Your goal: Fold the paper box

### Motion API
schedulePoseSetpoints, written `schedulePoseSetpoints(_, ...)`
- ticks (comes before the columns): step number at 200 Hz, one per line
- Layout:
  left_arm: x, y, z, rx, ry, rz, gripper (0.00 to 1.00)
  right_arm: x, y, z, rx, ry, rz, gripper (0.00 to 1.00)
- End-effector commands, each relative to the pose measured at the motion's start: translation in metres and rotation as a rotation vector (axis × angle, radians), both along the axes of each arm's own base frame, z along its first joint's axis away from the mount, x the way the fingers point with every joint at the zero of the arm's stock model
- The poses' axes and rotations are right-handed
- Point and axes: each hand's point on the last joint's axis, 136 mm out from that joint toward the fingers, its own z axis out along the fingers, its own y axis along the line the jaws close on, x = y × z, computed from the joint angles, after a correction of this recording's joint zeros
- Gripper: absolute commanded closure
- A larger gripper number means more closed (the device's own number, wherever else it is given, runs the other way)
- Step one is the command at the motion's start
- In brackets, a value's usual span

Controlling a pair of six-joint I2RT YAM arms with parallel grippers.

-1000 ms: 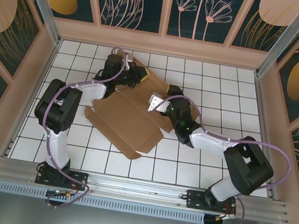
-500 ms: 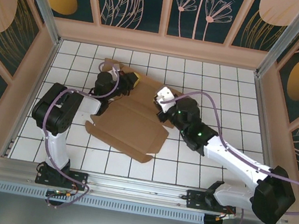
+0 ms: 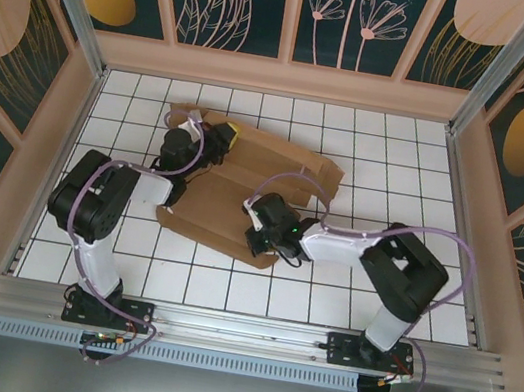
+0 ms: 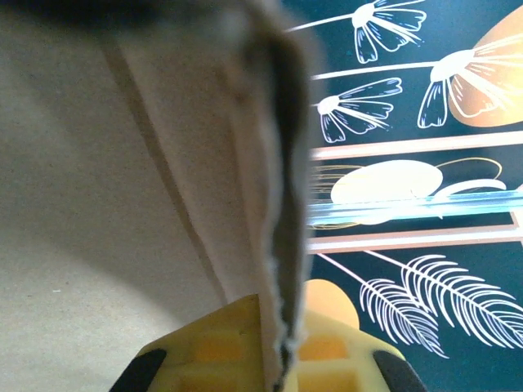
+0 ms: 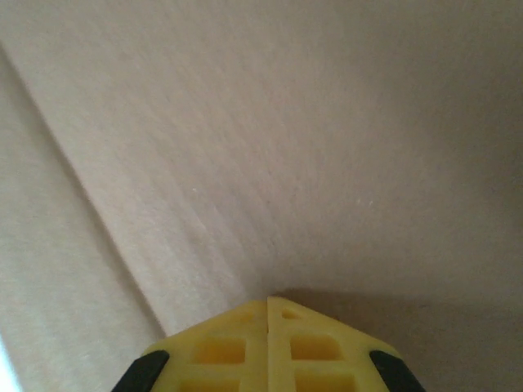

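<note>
Paper box (image 3: pixel 220 204) on desk (image 3: pixel 397 179). Left jaws at paper box rear-left edge. Right jaws atop paper box front corner.

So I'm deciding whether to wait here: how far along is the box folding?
Early. Done: little; the paper box lies as a mostly flat sheet on the table, with only the far wall partly raised. In hand: the left gripper is shut on a far flap edge; the right gripper, shut, presses its tips against a panel. Left: raising the sides, tucking the flaps, closing it up.

Robot test cell, flower-printed walls (image 3: pixel 374 23)
</note>
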Motion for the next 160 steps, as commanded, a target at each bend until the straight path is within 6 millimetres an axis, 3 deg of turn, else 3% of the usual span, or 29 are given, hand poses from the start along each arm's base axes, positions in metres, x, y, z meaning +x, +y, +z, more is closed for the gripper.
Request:
schedulePoseSetpoints(1, -0.005, 0.007, 0.014, 0.050, -0.047, 0.035, 1.00, -0.001, -0.016, -0.030, -0.108, 0.069, -0.076, 1.00)
schedulePoseSetpoints(29, -0.012, 0.018, -0.006, 0.092, 0.003, 0.078, 1.00, 0.008, -0.042, -0.049, -0.243, 0.070, -0.157, 1.00)
schedulePoseSetpoints(32, -0.014, 0.020, 0.003, 0.090, -0.013, 0.084, 1.00, 0.009, -0.044, -0.050, -0.248, 0.069, -0.164, 1.00)
schedulePoseSetpoints(55, -0.019, 0.030, 0.003, 0.126, 0.000, 0.131, 1.00, 0.012, -0.068, -0.056, -0.295, 0.086, -0.230, 1.00)
schedulePoseSetpoints(86, -0.026, 0.043, 0.004, 0.173, 0.024, 0.186, 1.00, 0.019, -0.096, -0.054, -0.328, 0.091, -0.316, 1.00)
schedulePoseSetpoints(126, -0.036, 0.048, 0.009, 0.210, 0.042, 0.224, 1.00, 0.030, -0.111, -0.048, -0.321, 0.109, -0.383, 1.00)
schedulePoseSetpoints(160, -0.038, 0.044, -0.009, 0.262, 0.124, 0.227, 1.00, 0.043, -0.134, -0.050, -0.363, 0.104, -0.489, 1.00)
